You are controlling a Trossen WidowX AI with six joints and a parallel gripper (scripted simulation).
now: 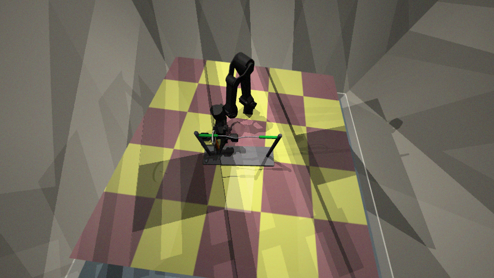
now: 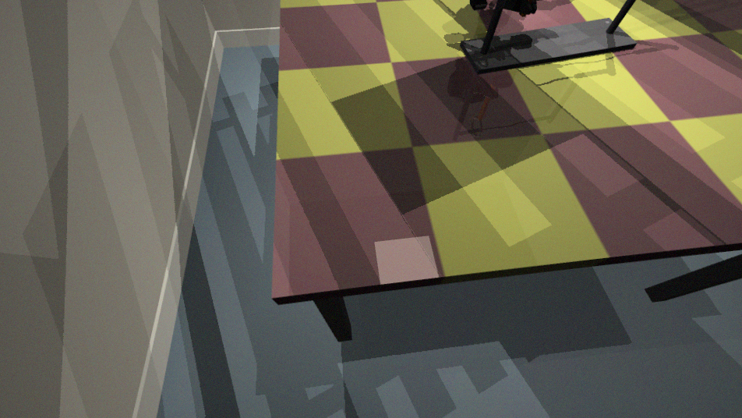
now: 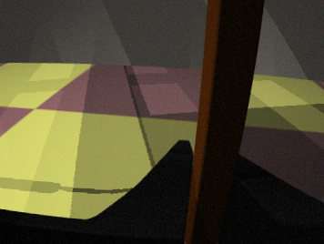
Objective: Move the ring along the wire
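The ring [image 1: 213,137] hangs around the left green part [image 1: 204,135] of the wire, near its inner end. Its orange handle [image 1: 217,144] [image 3: 225,68] slants down from it. My gripper [image 3: 197,152] is shut on the handle, with one finger on each side. In the top view the gripper is low behind the wire at the left, its fingertips hard to make out. The thin grey wire [image 1: 248,137] runs to the right green part [image 1: 268,137] at the other post. Whether the ring touches the wire is too small to tell.
The left post [image 1: 203,144] [image 2: 492,28] and right post [image 1: 273,146] [image 2: 620,17] stand on a dark base plate [image 1: 252,160] [image 2: 581,45]. The arm [image 1: 231,96] reaches in from behind. The table [image 1: 286,193] [image 2: 519,192] is checkered yellow and mauve.
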